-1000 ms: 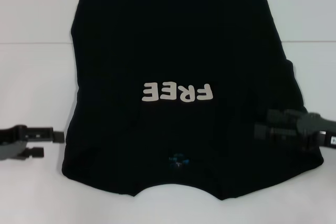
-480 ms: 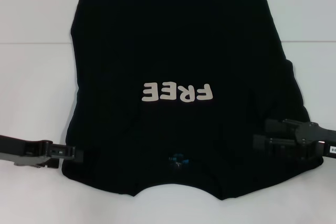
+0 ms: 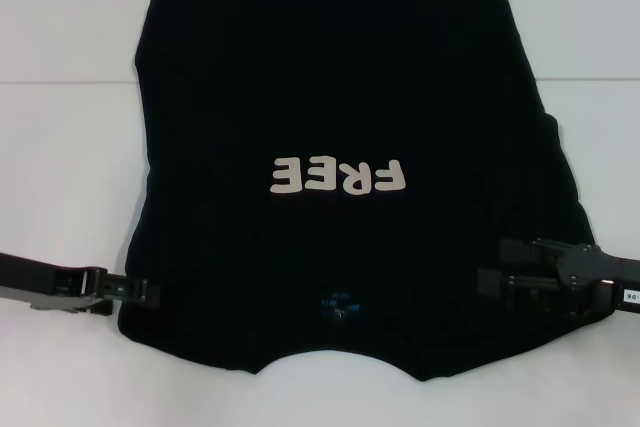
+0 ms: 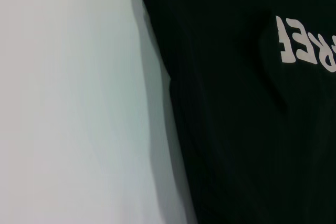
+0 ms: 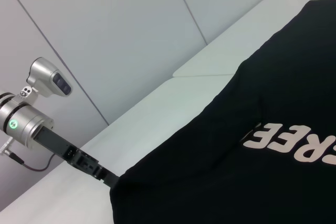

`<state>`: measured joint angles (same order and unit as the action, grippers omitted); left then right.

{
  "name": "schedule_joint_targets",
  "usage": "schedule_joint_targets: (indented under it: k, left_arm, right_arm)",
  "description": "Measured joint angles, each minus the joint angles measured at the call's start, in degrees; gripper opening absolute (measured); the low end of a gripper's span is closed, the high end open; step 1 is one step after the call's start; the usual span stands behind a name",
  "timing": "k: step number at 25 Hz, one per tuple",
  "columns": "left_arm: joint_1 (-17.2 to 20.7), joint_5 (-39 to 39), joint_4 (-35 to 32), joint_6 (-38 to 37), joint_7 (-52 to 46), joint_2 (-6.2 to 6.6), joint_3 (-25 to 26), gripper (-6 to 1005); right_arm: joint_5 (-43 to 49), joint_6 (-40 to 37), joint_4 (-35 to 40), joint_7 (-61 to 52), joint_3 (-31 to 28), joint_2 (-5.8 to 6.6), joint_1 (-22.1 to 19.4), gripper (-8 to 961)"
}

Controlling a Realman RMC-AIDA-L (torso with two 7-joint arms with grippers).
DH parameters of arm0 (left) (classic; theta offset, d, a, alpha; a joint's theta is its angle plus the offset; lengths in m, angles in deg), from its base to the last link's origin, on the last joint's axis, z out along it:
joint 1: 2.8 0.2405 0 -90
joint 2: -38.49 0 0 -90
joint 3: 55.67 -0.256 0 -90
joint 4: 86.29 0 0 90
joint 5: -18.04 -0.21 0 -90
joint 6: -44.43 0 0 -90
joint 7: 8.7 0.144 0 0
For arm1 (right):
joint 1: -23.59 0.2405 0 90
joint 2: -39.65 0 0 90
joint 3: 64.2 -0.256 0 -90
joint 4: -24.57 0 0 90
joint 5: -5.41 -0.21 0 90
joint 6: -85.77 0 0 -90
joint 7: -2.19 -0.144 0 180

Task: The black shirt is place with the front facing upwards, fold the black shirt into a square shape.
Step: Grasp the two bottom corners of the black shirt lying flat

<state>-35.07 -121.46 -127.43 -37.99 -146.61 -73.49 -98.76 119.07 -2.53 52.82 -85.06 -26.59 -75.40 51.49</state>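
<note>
The black shirt lies flat on the white table, sleeves tucked in. Its off-white "FREE" lettering reads upside down and the blue neck label is at the near edge. My left gripper is at the shirt's near left corner, touching its edge. It also shows in the right wrist view. My right gripper is open over the shirt's near right part, one finger above the other. The left wrist view shows the shirt's left edge and part of the lettering.
The white table extends on both sides of the shirt and along the near edge. A seam in the table runs across behind the arms. A pale panelled wall stands beyond the table in the right wrist view.
My left gripper moved right, from off the shirt to its near left corner. My right gripper moved nearer along the shirt's right side. The shirt has not moved.
</note>
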Motion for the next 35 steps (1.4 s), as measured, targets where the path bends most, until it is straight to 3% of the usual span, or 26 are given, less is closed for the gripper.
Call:
schedule_joint_targets:
  k: [12,16,25,32,35]
  left_arm:
    - [-0.29,0.0,-0.48,2.03,0.68,-0.26,-2.53,884]
    - [0.03,-1.06,-2.39,2.28,0.7,-1.03,-3.58,873]
    - [0.32,-3.13,-5.6,1.7,0.71,-2.52,-3.95,537]
    - [-0.06,-2.59,-5.99,0.34,0.7,-2.54,-3.39,242]
    - [-0.06,-2.59,-6.0,0.3,0.61,-2.37,-3.19,173]
  right_arm:
    - [-0.01,-0.5,-0.31,0.03,0.0,0.0,-0.05,945]
    - [-0.02,-0.53,-0.31,0.05,0.0,0.0,-0.06,945]
    - [-0.02,-0.76,-0.32,0.06,-0.24,0.0,-0.05,944]
    - [-0.02,-0.87,-0.81,0.06,-0.38,0.17,-0.03,944]
    - [-0.02,-1.09,-0.82,0.06,-0.43,0.21,-0.03,944]
